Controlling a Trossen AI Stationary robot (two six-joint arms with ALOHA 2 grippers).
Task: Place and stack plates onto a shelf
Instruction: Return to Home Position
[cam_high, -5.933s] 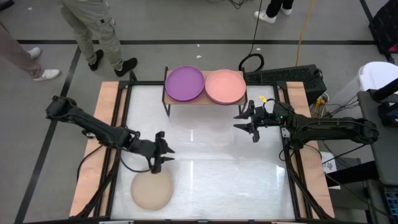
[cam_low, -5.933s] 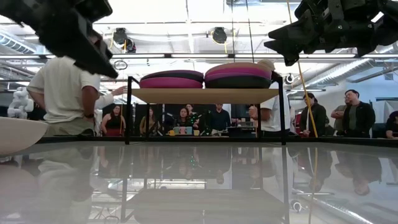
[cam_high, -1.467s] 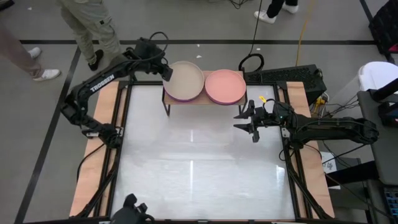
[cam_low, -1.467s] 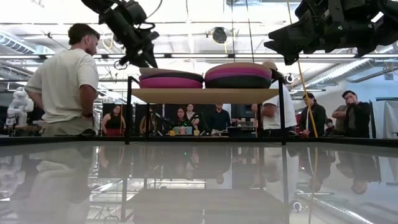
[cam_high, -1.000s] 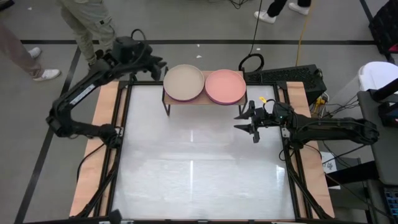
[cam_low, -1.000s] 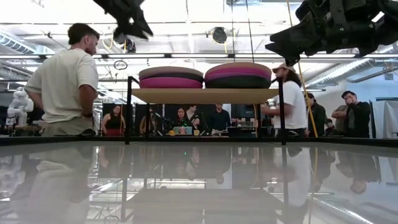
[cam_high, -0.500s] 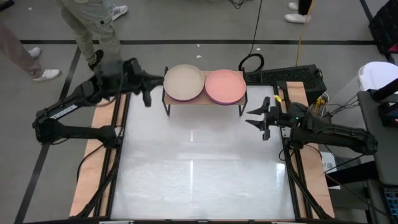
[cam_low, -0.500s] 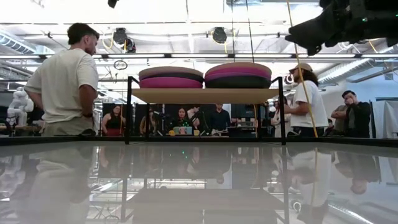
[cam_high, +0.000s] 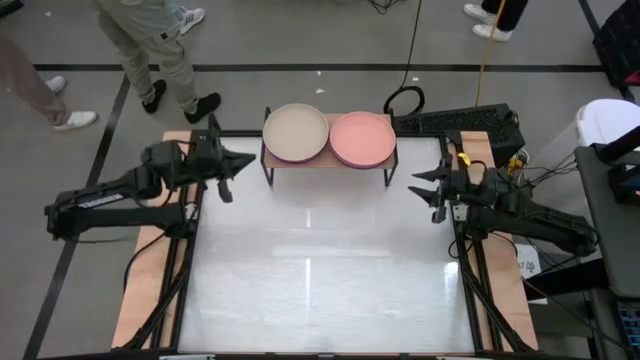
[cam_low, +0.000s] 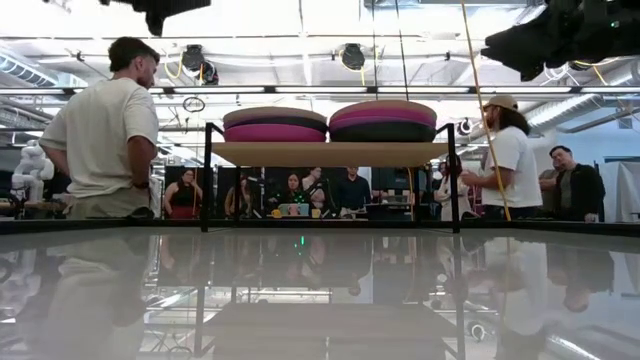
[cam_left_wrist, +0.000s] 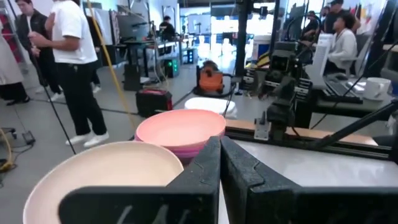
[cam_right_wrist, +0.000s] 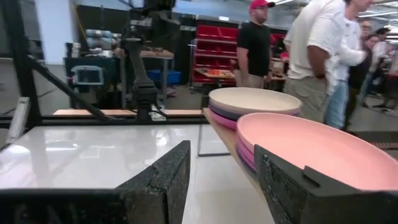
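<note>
Two stacks of plates rest on the shelf (cam_high: 327, 165) at the table's far edge. A beige plate (cam_high: 296, 132) tops the left stack and a salmon pink plate (cam_high: 362, 138) the right. In the low view, magenta and dark plates (cam_low: 275, 126) show under them on the wood top (cam_low: 325, 153). My left gripper (cam_high: 238, 165) hovers shut just left of the shelf, its fingertips (cam_left_wrist: 219, 163) closed on nothing. My right gripper (cam_high: 420, 186) hovers open to the right of the shelf and a little nearer than it. Nothing is between its fingers (cam_right_wrist: 224, 168).
The white table top (cam_high: 320, 270) spreads out in front of the shelf. Black equipment and cables (cam_high: 460, 122) sit at the far right corner. People stand beyond the far edge (cam_high: 150, 50), and one stands close behind the table (cam_low: 105, 130).
My left gripper has put the beige plate on the left stack, going up and toward the table's far edge. It now hangs beside the shelf. My right gripper has moved toward the table's right edge and slightly farther. The other plates have stayed put.
</note>
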